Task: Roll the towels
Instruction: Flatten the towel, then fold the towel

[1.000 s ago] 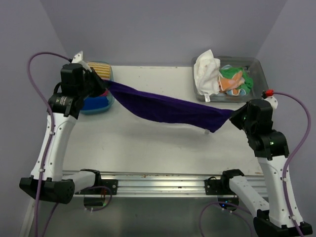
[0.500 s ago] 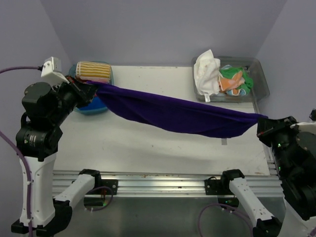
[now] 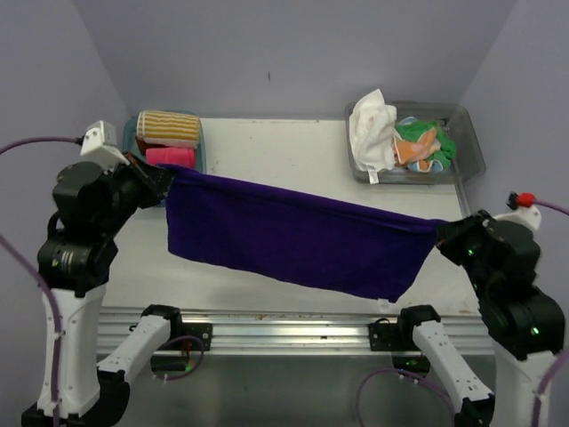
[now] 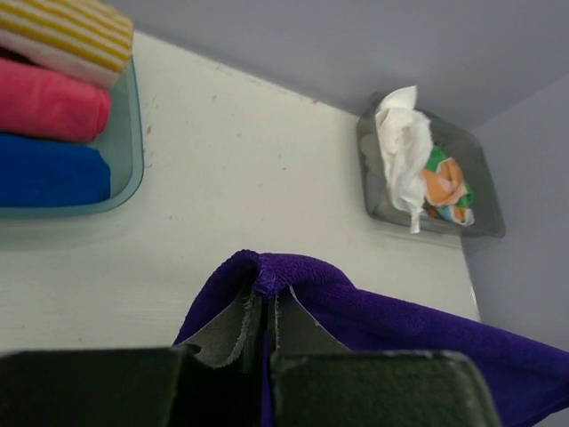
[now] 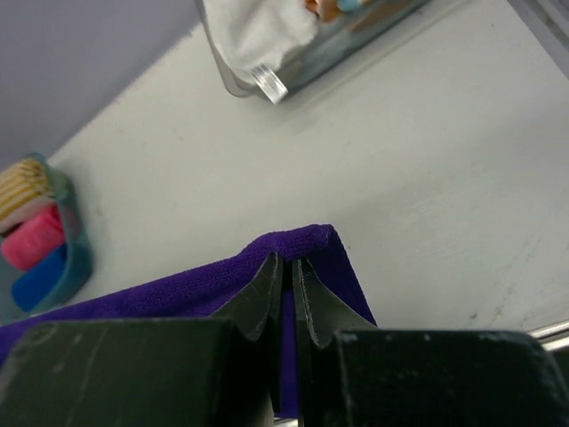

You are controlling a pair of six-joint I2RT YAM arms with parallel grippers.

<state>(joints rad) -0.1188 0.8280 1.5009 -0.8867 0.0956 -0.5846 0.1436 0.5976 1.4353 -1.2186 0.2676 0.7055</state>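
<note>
- my left gripper (image 3: pixel 163 181), at the left of the frame, is pinched on one top corner of the purple towel (image 3: pixel 293 236). its wrist view shows cloth bunched between the narrow fingers.
- across the middle, the change: a second ago this towel was a sagging, half-twisted band higher in the frame. now it sits lower as a wide flat sheet, its top edge taut from arm to arm. i cannot tell whether its lower edge touches the table (image 3: pixel 267 151).
- my right gripper (image 3: pixel 442 235), at the right, clamps the other top corner, fingers almost together with cloth between.
- i judge the spreading done; laying it flat comes next, and rolling has not begun.
- counts, left to right: one left tub (image 3: pixel 201 142), upper left, holding three rolled towels: one striped roll (image 3: pixel 167 124), one pink roll (image 3: pixel 169 157) and one blue roll (image 4: pixel 44 169), clear from both wrists.
- one purple towel in the air.
- one right tub (image 3: pixel 471 147), upper right, holding loose cloths: one white towel (image 3: pixel 372 133), one green towel (image 3: pixel 418 132), one orange towel (image 3: pixel 413 153) and a light blue scrap. more may lie beneath.
</note>
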